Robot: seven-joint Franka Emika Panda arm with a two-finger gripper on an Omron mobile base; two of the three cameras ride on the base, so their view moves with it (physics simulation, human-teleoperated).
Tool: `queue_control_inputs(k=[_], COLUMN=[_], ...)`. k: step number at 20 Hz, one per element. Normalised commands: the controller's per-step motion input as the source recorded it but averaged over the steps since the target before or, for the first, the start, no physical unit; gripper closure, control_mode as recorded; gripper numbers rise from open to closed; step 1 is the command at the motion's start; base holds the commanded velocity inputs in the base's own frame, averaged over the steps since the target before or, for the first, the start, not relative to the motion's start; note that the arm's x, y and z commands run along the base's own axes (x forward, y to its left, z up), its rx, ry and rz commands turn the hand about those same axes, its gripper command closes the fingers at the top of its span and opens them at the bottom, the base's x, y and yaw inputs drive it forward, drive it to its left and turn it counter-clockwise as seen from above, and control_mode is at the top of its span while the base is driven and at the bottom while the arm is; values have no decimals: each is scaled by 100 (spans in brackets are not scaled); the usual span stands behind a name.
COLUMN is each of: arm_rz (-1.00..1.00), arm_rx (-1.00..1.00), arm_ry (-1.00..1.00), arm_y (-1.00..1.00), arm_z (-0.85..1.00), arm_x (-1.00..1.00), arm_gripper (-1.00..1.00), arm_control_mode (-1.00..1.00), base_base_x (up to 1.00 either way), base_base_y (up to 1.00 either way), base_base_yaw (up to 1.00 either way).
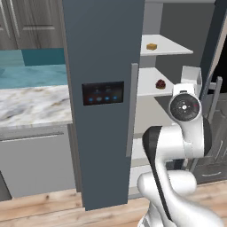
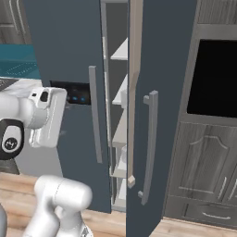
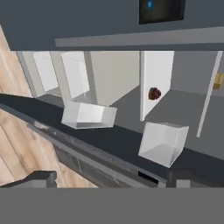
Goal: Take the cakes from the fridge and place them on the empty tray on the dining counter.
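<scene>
The fridge stands with its left door shut and its right door swung open. A yellow-orange squarish cake sits on an upper pale shelf. On the shelf below lies a dark red-brown round cake. My white hand hangs in front of the open compartment, right of the lower cake and apart from it. In the rolled hand view my gripper is open and empty, with the round cake ahead and the yellow cake at the right edge. The tray and dining counter are out of view.
Two clear bins hang on the open door's inner side, close to my hand. The shut door carries a black control panel and a long grey handle. A marbled counter lies left; a dark oven cabinet stands right.
</scene>
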Motion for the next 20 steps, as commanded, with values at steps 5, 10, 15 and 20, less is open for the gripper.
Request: queue_control_inputs(k=[5,10,15,20], arm_rz=[0,0,0,0], arm_rx=[0,0,0,0], arm_ry=[-3,-3,0,0], arm_y=[-16,-63,-30,0], arm_z=[-8,-11,-7,-1], arm_x=[17,26,33,51], arm_gripper=[-100,-100,-100,-100], arm_control_mode=[-100,-100,-100,-100], base_base_x=[0,0,0,0], base_base_y=[0,0,0,0], base_base_yaw=[0,0,0,0])
